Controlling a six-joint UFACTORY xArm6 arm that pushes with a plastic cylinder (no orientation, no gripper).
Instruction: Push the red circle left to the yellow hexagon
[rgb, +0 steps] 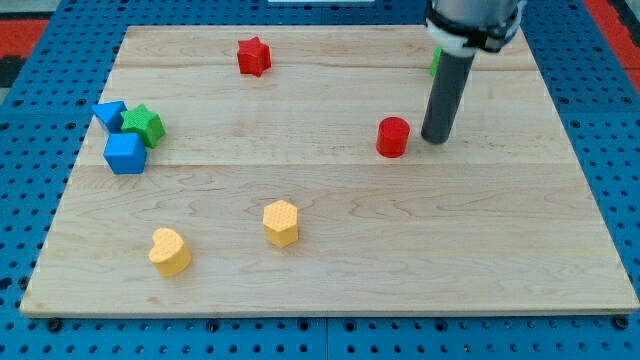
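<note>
Down near the bottom of the frame sit the yellow heart (170, 251) and, a bit to its right, the yellow hexagon (281, 222), both on the wooden counter (450, 260). Further up, right of centre, is the red circle (393, 137), with my tip (435, 139) planted just beside it on its right, maybe touching, hard to say. No fingers on this rig, just the rod, so nothing released or clenched to report.

Progress-wise I'd call it barely started: the circle is well apart from the hexagon, which lies down and to the left of it. The tip is on the correct side for a leftward shove, but the push probably needs a downward slant too.

Over at the left edge there's a cluster: a blue cube (125, 153), a green block (145, 125) and a blue triangle-ish block (109, 113). A red star (254, 56) sits near the top, and a sliver of green (436, 62) peeks out behind the rod.

The counter is pale wood planks, resting on blue pegboard (30, 190).
</note>
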